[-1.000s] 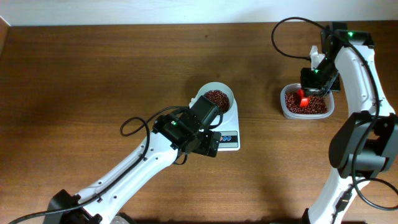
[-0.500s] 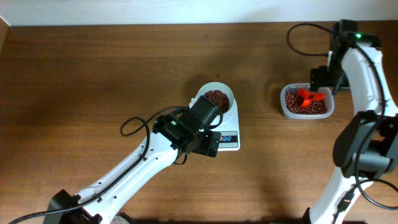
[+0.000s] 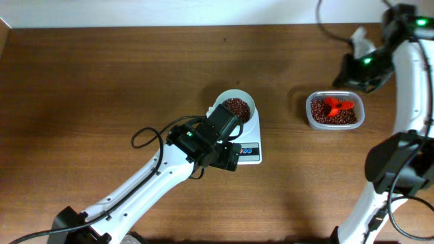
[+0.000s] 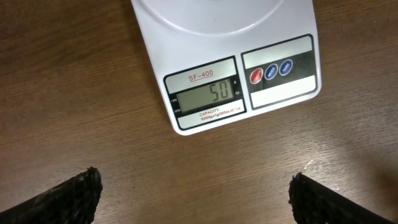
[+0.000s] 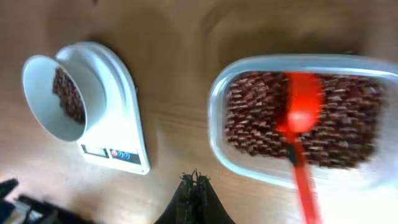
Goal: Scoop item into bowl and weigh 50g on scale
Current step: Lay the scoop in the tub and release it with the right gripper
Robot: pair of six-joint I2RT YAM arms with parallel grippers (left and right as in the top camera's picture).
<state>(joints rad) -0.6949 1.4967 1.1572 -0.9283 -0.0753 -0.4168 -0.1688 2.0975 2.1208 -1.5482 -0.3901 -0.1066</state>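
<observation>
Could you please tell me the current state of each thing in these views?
scale: on, display reads 50.
bowl: on the scale, part filled with beans.
tub: holds beans and the red scoop.
red scoop: lying in the tub, unheld.
left tool: open, empty.
right tool: shut, empty.

The bowl point(image 5: 42, 93) sits on the scale point(image 5: 119, 121), with beans point(image 5: 67, 96) in it. Well to the right lies a tub point(image 5: 214, 113) holding more beans and a scoop point(image 5: 303, 112).

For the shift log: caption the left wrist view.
Scale reads 50; open left gripper hovers before it above the wooden table.
</observation>
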